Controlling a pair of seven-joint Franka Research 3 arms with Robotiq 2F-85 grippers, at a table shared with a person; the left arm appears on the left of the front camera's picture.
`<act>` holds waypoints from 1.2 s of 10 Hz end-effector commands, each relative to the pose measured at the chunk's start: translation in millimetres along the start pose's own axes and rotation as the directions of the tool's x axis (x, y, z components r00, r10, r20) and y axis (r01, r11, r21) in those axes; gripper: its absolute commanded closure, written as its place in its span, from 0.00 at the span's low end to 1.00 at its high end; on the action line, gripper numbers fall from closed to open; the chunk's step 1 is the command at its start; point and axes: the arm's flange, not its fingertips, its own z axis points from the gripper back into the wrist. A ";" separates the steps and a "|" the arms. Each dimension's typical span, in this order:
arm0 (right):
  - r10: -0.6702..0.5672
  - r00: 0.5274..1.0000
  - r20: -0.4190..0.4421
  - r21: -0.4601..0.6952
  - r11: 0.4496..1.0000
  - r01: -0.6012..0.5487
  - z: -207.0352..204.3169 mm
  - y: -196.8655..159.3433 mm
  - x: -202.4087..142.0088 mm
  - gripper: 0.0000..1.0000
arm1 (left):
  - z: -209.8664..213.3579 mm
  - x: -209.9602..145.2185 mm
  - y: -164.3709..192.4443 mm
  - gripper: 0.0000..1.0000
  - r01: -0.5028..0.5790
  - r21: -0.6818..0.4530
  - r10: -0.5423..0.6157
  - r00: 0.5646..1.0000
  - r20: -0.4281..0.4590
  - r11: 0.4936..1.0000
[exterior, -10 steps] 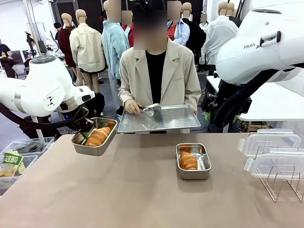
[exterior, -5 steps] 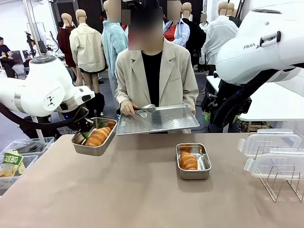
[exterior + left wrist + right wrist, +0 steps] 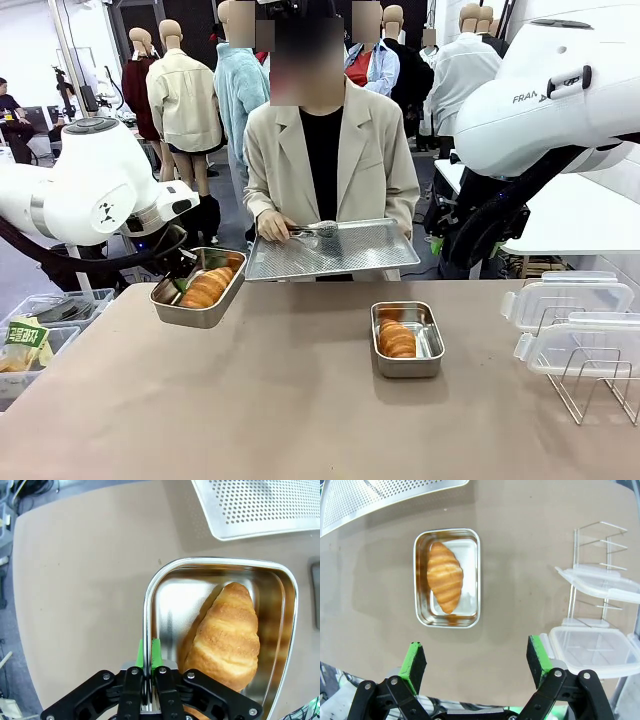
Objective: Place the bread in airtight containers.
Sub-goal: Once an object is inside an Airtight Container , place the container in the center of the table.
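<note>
Left gripper pinched shut on rim of left pan, roll inside, table's far left edge. Right gripper wide apart, empty, above mid-table pan. Second roll lies along pan's length. Lids nearer this gripper.

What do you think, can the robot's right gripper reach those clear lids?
Probably yes: the right gripper hangs open above the table, the clear lids sit close beside it, and nothing lies between.
</note>
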 end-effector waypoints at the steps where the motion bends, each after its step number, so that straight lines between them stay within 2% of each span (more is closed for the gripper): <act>1: 0.000 1.000 -0.006 0.003 1.000 0.000 -2.8 -0.6 -0.6 0.00 | -10.7 0.5 6.7 1.00 0.000 -0.005 0.000 1.000 -0.011 1.000; 4: 0.000 1.000 -0.006 0.003 1.000 0.000 -2.8 -0.6 -0.6 0.00 | -52.2 -4.5 31.7 1.00 -0.083 -0.022 0.081 0.995 -0.061 0.996; 8: 0.000 1.000 -0.006 0.003 1.000 0.000 -2.8 -0.6 -0.6 0.00 | -100.2 -22.6 47.5 1.00 -0.174 -0.050 0.170 0.982 -0.080 0.983; 9: 0.000 1.000 -0.006 0.003 1.000 0.000 -2.8 -0.6 -0.6 0.00 | -111.8 -26.3 51.4 1.00 -0.177 -0.038 0.173 0.980 -0.095 0.983; 11: 0.000 1.000 -0.006 0.003 1.000 0.000 -2.8 -0.6 -0.6 0.00 | -120.9 -26.5 55.9 1.00 -0.181 0.003 0.180 0.981 -0.069 0.984; 12: 0.000 1.000 -0.006 0.003 1.000 0.000 -2.8 -0.6 -0.6 0.00 | -123.8 -26.4 55.8 0.86 -0.165 0.021 0.166 0.983 -0.078 0.986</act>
